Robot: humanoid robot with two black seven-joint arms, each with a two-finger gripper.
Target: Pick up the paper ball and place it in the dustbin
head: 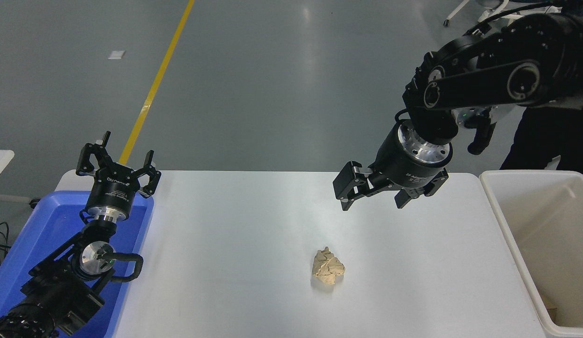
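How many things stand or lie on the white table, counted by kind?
Paper ball: 1
Blue tray: 1
Total: 2
Both the left claw and the right claw are open and empty.

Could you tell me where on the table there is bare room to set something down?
The white table is bare between the blue tray and the paper ball, and between the ball and the dustbin. The right gripper hangs over the far right part; the left gripper is parked over the tray.
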